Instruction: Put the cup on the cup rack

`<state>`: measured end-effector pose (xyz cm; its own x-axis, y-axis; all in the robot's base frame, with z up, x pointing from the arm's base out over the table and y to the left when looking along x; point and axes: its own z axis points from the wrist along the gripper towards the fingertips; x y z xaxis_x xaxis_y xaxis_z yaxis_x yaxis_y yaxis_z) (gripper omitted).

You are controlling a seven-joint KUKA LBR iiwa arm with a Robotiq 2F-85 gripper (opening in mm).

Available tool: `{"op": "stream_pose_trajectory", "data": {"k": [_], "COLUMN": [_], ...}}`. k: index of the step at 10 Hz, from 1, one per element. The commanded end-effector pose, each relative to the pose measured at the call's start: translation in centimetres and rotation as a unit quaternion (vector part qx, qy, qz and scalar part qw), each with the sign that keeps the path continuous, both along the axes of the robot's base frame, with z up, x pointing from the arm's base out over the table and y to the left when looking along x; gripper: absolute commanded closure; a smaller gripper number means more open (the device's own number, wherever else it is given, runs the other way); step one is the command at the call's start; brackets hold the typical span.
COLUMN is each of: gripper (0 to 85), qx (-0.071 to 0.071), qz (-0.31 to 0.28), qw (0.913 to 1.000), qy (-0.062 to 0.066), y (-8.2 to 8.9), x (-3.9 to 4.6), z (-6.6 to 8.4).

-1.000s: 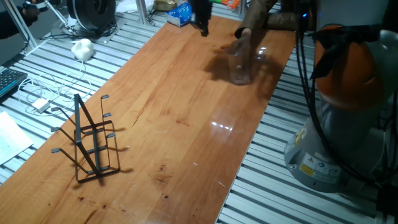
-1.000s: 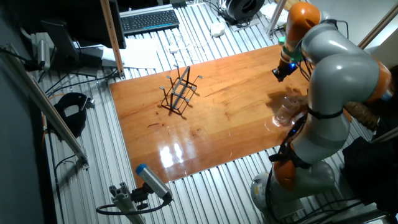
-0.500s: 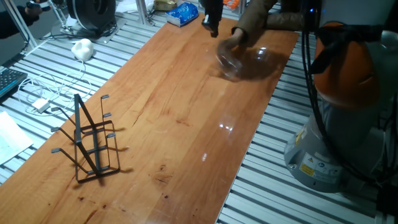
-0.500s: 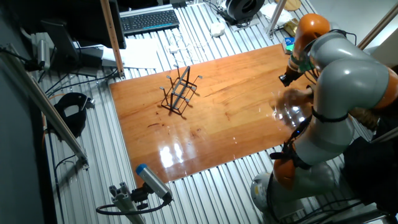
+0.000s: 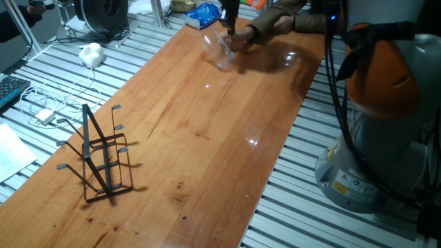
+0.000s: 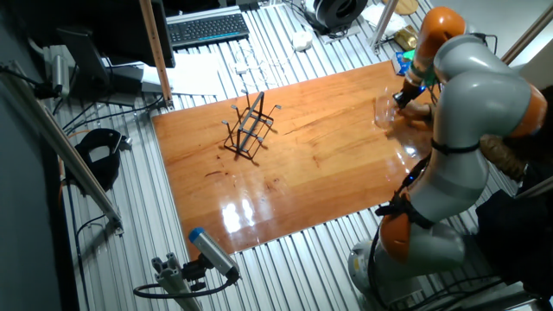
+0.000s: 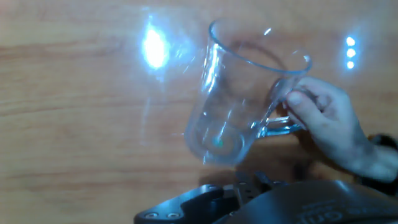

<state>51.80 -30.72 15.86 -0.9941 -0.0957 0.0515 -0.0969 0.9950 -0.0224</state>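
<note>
Tilting cup (image 7: pixel 239 99) — just ahead of gripper (image 5: pixel 230 26), hand-held

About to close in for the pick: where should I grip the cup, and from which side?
Grip the cup across the lower half of its glass body, coming from the bare side opposite the handle. A person's hand holds that handle and the cup is tilted, so the handle side is blocked.

The wooden table (image 5: pixel 207 131) carries the cup rack (image 5: pixel 96 155); the cup (image 5: pixel 222 49) possibly touches it.
</note>
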Motion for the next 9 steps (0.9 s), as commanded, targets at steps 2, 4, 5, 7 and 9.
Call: {"op": "stream_pose_trajectory", "data": {"k": [2,4,5,7,9], "gripper": [68.0,68.0,68.0,68.0,51.0], "qx": [0.003,0.003,0.001,-0.008,-0.012], "qz": [0.010,0.015,0.015,0.006,0.001], "qw": [0.9999,0.9999,0.9999,1.0000,0.9999], "qy": [0.006,0.006,0.003,0.002,0.002], "y": [-1.7,-2.5,-2.3,-1.2,-0.6], "x": [3.13,4.73,5.32,6.04,6.39], "z": [0.9,1.5,1.5,1.8,2.3]}}
